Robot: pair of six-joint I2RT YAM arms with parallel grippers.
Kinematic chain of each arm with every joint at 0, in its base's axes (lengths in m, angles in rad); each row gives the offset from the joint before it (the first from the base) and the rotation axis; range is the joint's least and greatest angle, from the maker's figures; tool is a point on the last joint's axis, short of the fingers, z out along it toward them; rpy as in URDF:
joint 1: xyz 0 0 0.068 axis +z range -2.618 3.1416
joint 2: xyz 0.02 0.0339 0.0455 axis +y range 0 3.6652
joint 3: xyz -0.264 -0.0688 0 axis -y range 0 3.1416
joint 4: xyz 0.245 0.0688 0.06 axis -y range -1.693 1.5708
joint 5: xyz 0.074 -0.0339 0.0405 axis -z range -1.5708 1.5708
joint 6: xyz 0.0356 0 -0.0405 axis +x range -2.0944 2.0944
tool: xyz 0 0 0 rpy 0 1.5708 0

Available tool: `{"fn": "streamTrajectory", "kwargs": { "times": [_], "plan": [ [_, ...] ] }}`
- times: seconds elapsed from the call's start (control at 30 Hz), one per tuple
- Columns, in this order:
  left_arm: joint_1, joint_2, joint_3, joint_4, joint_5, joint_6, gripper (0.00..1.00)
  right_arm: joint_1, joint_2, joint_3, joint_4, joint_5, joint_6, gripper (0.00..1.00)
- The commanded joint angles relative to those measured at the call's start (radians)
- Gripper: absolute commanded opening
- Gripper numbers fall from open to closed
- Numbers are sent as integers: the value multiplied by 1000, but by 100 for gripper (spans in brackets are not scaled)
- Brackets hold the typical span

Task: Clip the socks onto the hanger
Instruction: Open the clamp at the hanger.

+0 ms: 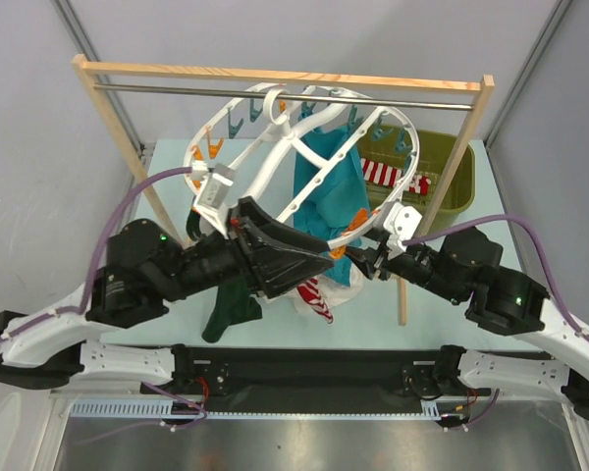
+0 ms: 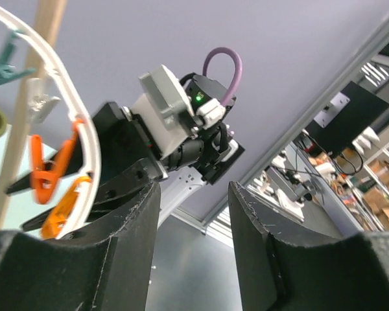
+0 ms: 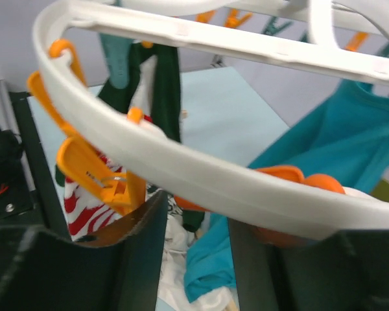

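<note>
Hanger point(image 3: 181, 162) hangs by its hook from the rod point(image 1: 157, 89), rim tilted toward the arms so the clips are reachable. Right gripper point(image 3: 194, 220): fingers spread, nothing pinched, held just under the rim beside an orange clip point(image 3: 100, 172), probably to squeeze it open. Left gripper point(image 2: 194, 191): fingers apart, gap empty, facing the right wrist near the same rim section. One striped sock point(image 1: 317, 294) lies below both, on the clothes pile on the counter point(image 1: 167, 162), unclipped. Second sock point(image 1: 393, 175) lies at the green basket point(image 1: 456, 191). Teal shirt point(image 1: 324, 186) already hangs.
</note>
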Motion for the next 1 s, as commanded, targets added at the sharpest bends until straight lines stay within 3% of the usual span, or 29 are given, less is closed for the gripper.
{"fn": "streamTrajectory", "kwargs": {
  "times": [0.0,0.13,0.33,0.6,0.77,0.9,0.97],
  "plan": [
    [-4,-67,-18,-52,-88,26,51,1,43,59,73,-168,6,42],
    [-4,-138,-58,-113,-177,3,50,21,112,113,62,-196,25,34],
    [-4,-232,-112,-173,-281,-41,50,71,204,110,183,-178,117,34],
    [-6,-259,-77,-299,-243,-103,46,101,201,64,241,-107,190,39],
    [-6,-255,-86,-340,-222,-129,43,105,151,9,231,-89,242,47],
    [-4,-249,-86,-327,-216,-118,45,115,68,-78,278,-83,279,64],
    [-4,-237,-84,-325,-203,-115,45,122,43,-108,303,-83,285,65]
  ]
}}
